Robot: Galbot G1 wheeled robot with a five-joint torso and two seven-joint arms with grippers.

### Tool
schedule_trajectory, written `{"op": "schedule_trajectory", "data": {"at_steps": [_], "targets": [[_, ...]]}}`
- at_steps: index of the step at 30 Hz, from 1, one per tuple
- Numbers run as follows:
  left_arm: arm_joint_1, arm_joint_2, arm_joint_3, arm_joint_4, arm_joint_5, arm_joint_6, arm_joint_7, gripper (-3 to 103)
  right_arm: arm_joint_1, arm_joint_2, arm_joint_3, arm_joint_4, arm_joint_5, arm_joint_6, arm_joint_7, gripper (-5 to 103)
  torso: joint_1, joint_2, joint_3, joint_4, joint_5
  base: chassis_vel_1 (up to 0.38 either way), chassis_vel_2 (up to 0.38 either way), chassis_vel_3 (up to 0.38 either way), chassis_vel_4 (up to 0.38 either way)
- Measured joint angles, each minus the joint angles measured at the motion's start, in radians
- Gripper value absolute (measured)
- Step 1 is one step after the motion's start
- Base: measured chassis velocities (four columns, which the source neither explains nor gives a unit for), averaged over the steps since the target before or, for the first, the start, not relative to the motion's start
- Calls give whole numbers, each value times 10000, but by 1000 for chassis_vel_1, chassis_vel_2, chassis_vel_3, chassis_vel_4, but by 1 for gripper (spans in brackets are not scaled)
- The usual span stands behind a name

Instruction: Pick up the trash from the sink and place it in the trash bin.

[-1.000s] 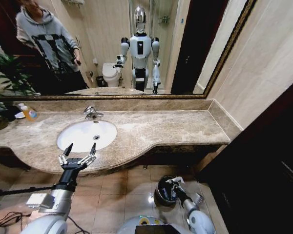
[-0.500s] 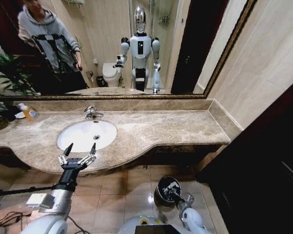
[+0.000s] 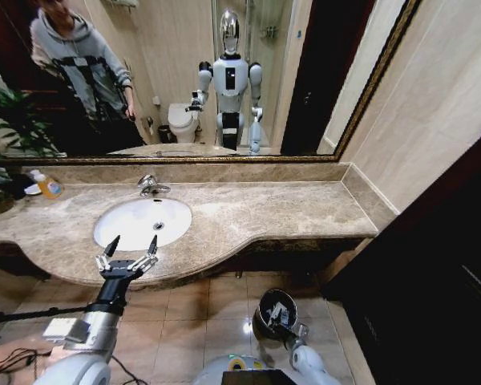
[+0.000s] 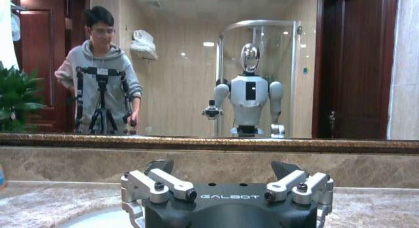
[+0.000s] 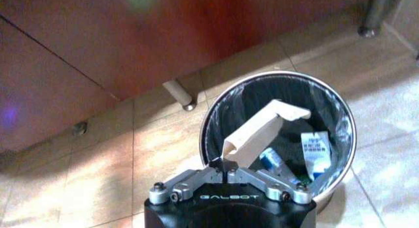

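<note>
White-and-blue trash (image 5: 315,150) lies in black-lined trash bin (image 5: 340,110).

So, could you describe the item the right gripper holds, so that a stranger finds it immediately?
Below the marble countertop, on the floor tiles, stands the black trash bin. Over its rim, the right gripper pinches a cream-white folded packet by its corner. The blue-printed sachets lie loose inside; the packet is plain and raised.
</note>
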Motion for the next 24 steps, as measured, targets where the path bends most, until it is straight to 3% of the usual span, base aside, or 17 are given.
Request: {"op": "schedule_trajectory", "data": {"at_steps": [1,2,4,8,12,16,17,21,24], "targets": [[0,0,-1,0,0,0,0,100,49,-22,22,-95,-220,80,-85,-2,0,0,0,0,0,0,0,0,0],[0,0,-1,0,0,0,0,100,102,-81,32,-214,-430,176,-160,8,0,0,0,0,-1,0,0,0,0],[0,0,0,0,0,0,0,100,113,-96,32,-230,-446,179,-162,8,0,0,0,-1,-1,0,0,0,0],[0,0,0,0,0,0,0,100,149,-132,31,-270,-459,180,-163,30,0,1,0,0,0,0,0,0,0],[0,0,-1,0,0,0,0,100,87,-131,26,-210,-456,180,-163,41,0,1,0,0,0,0,0,0,0],[0,0,-1,0,0,0,0,100,-193,-132,141,199,-635,62,-166,62,0,1,0,-1,0,0,0,0,0],[0,0,-1,0,0,0,0,100,-193,-132,141,199,-635,62,-166,62,0,1,0,-1,0,0,0,0,0],[-1,0,0,0,0,0,0,100,-397,-137,261,536,-953,36,-187,73,0,2,0,0,0,0,0,0,0],[0,0,0,0,0,0,0,100,-660,-132,445,948,-1519,203,-184,90,0,2,0,0,0,0,0,0,0]]}}
